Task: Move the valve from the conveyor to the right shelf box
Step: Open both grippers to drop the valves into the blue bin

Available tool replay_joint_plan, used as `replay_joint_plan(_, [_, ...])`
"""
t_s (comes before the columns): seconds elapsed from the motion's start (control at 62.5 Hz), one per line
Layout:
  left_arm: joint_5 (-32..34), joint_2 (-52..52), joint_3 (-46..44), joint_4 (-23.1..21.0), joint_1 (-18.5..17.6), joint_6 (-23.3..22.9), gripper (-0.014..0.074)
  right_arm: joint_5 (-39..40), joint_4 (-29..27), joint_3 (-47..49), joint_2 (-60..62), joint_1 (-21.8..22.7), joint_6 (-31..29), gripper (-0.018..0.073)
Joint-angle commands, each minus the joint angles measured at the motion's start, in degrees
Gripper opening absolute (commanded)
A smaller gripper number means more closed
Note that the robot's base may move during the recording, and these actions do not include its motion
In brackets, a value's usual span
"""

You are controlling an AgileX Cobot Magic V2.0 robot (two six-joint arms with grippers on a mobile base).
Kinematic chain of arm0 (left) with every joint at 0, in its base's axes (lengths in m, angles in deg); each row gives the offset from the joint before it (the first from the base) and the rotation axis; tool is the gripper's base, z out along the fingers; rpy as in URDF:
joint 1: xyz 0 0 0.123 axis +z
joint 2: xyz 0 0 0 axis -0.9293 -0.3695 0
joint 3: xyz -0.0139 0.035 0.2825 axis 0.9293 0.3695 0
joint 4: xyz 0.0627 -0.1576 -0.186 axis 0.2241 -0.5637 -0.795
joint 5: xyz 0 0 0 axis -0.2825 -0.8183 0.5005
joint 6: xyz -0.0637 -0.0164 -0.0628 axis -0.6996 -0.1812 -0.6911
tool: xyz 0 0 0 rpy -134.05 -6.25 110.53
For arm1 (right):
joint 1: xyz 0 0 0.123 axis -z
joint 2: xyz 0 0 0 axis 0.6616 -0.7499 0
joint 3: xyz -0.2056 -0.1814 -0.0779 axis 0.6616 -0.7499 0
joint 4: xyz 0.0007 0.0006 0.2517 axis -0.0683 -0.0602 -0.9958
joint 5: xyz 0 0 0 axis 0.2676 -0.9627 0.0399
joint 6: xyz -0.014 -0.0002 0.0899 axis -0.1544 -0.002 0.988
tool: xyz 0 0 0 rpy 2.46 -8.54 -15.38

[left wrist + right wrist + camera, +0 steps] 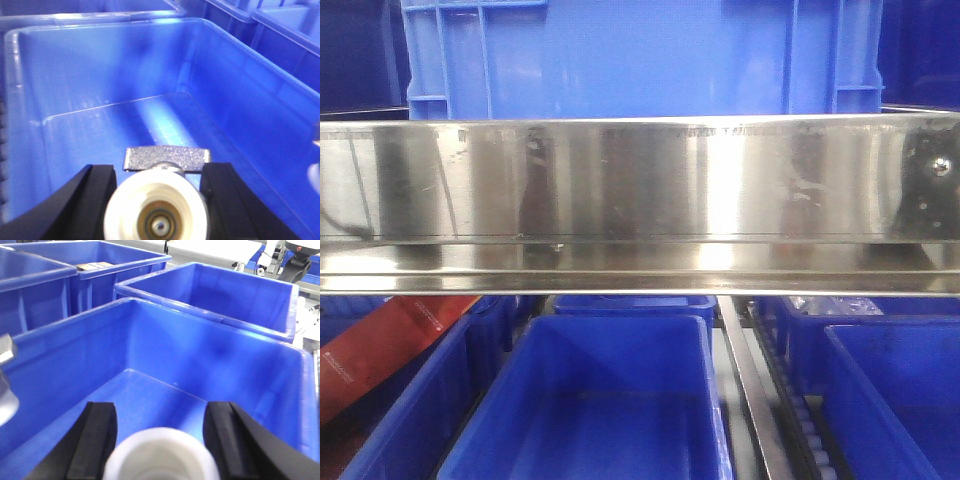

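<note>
The left hand (160, 171) is clamped on the valve (156, 216). Its black fingers (90, 200) press the white round body from both sides, and the grey handle (166, 159) sits just ahead of them. Below and ahead of the hand lies the floor of a blue box (235, 85). The right hand (160, 412) is clamped on a white piece (162, 455) above a blue crate (215, 350). I cannot tell whether it is the same box.

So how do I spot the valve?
Find the blue box in the left wrist view. Over it, the left gripper's black fingers pinch the valve. It is round and white with a speckled silver handle, while its neighbours are blue or black.
</note>
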Motion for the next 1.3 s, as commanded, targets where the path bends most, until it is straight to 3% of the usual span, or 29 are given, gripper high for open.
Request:
replay_joint_plan(0.0, [2.96,-0.22,-0.81,-0.75,-0.46,-0.09,-0.0088,4.82,0.21,1.13,-0.30,-0.06,-0.21,-0.0154])
replay_joint_plan(0.192, [2.76,-1.58,-0.81,-0.75,-0.59,-0.09,0.0196,4.70,-1.59,1.13,-1.24,-0.06,-0.21,-0.0129])
replay_joint_plan(0.304, [2.72,-1.58,-0.81,-0.75,-0.59,-0.09,0.0334,4.87,-1.63,1.13,-1.24,-0.06,-0.21,0.0102])
replay_joint_plan(0.384, [2.72,-1.58,-0.81,-0.75,-0.59,-0.09,0.0386,5.16,-1.72,1.13,-1.24,-0.06,-0.21,0.0321])
replay_joint_plan(0.432, [2.72,-1.58,-0.81,-0.75,-0.59,-0.09,0.0406,5.21,-1.72,1.13,-1.24,-0.06,-0.21,0.0405])
replay_joint_plan(0.512, [2.72,-1.58,-0.81,-0.75,-0.59,-0.09,0.0429,5.21,-1.86,1.13,-1.24,-0.06,-0.21,0.0485])
replay_joint_plan(0.592, [2.72,-1.58,-0.81,-0.75,-0.59,-0.09,0.0454,5.21,-1.86,1.13,-1.24,-0.06,-0.21,0.0508])
replay_joint_plan(0.704, [2.72,-1.58,-0.81,-0.75,-0.59,-0.09,0.0465,5.33,-1.97,1.13,-1.24,-0.06,-0.21,0.0496])
replay_joint_plan(0.8, [2.51,-1.58,-1.08,-0.75,-0.59,-0.09,0.0428,4.94,-2.30,1.13,-1.12,-0.06,-0.21,0.0399])
replay_joint_plan(0.928, [2.63,-1.58,-1.18,-1.39,-0.59,-0.09,0.0190,4.94,-3.39,1.13,-1.12,-0.06,-0.21,0.0088])
replay_joint_plan(1.056, [3.06,-1.58,-1.18,-1.39,-0.59,-0.09,-0.0069,4.94,-3.39,1.13,-1.12,-0.06,-0.21,-0.0161])
replay_joint_plan(1.088, [3.20,-1.58,-1.18,-1.39,-0.59,-0.09,-0.0113,4.94,-3.47,1.13,-1.12,-0.06,-0.21,-0.0167])
replay_joint_plan(1.28, [-0.33,0.53,-1.18,-1.62,-0.59,-0.09,-0.0111,4.59,-5.59,1.13,1.02,0.16,-0.21,-0.0167])
